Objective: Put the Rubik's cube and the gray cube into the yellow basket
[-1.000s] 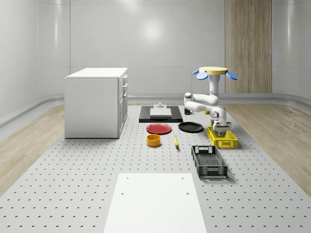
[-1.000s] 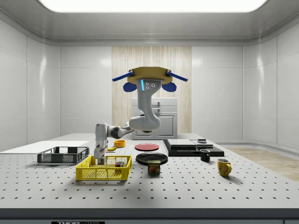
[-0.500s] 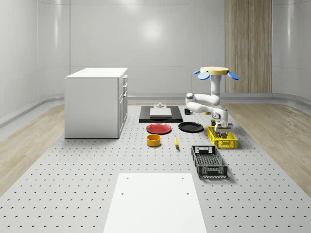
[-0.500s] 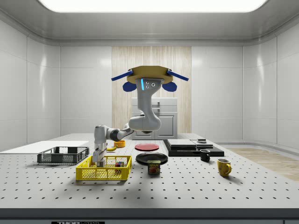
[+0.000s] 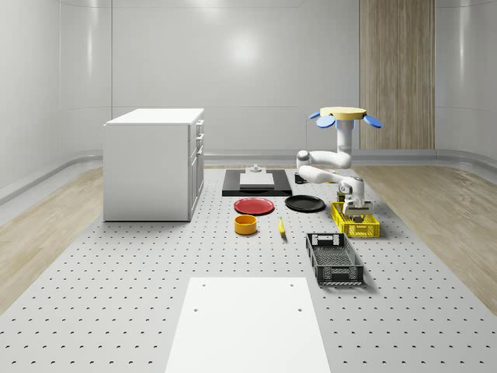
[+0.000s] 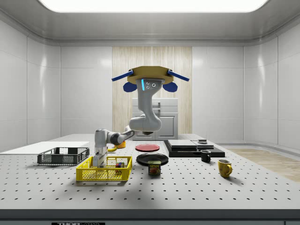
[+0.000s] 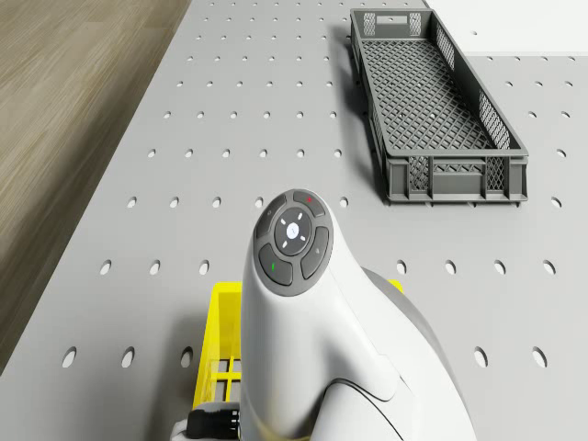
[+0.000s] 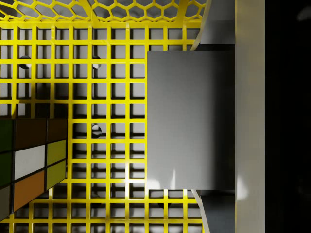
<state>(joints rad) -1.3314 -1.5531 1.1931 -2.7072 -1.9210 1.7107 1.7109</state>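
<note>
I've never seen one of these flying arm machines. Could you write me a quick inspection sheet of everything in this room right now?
Surface: gray table with rows of holes, a white sheet at the whole-scene view's near end.
Job's things: Rubik's cube and gray cube both over the floor of the yellow basket.
Clutter: dark crate, red plate, black plate, orange bowl, can, two mugs, black slab.
Grippers: gripper lowered into the basket; drone hovers above the table beside it.
Cables: nothing seen.
Surroundings: white cabinet, pale walls, wood floor.
</note>
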